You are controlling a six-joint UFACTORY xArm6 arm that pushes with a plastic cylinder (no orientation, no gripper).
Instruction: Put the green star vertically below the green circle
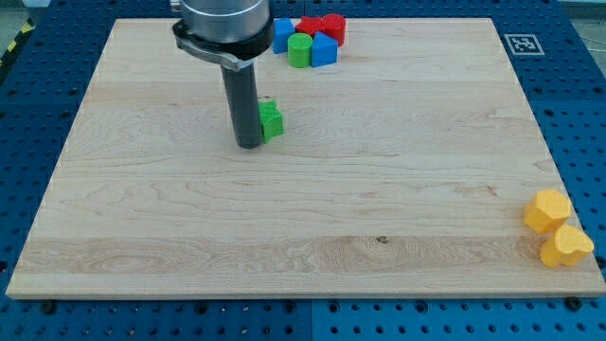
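The green star (272, 120) lies on the wooden board (303, 218) in its upper middle, partly hidden by the dark rod. My tip (249, 145) rests on the board right against the star's left side. The green circle (300, 50), a short green cylinder, stands near the view's top edge, above and slightly right of the star, inside a cluster of blocks.
Around the green circle sit a blue block (283, 35), a blue block (324, 50) and red blocks (322, 26). Two yellow blocks (547, 210) (566, 246) lie at the board's lower right edge. A fiducial marker (520, 43) is at the upper right.
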